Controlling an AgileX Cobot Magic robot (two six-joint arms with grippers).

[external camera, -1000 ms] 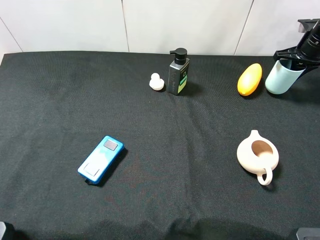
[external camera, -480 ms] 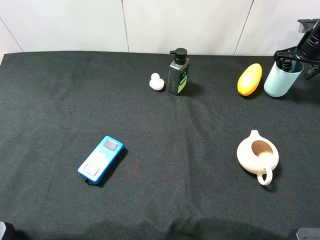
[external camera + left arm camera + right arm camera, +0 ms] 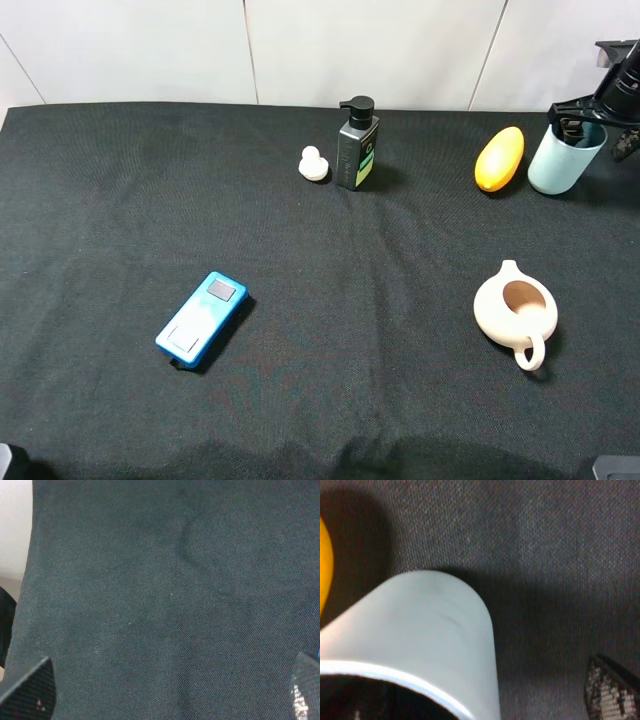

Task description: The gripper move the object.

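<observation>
Cloth (image 3: 300,250), black and faintly creased, covers the whole tabletop, and its far edge runs straight along a white tiled wall (image 3: 350,50). Near that far edge stand, from the middle toward the right, a small white piece (image 3: 314,165), a dark pump bottle (image 3: 357,148), a yellow oval object (image 3: 499,158) and the light blue-teal cup (image 3: 562,160). The cup is upright on the cloth in the far right corner, just beside the yellow oval object but apart from it. The right gripper (image 3: 594,138) hangs at the cup's rim with its jaws spread. One fingertip (image 3: 610,690) stands clear of the cup's outer wall on the side away from the yellow oval object; the other is at the rim, and I cannot tell whether it touches. Nearer the front, a beige handled pot (image 3: 514,312) sits on the right and a flat blue device (image 3: 201,318) lies on the left. They are well apart, with a broad run of cloth between them and more along the left side. The left gripper (image 3: 166,686) hovers over cloth by the table's edge, its jaws wide apart.
</observation>
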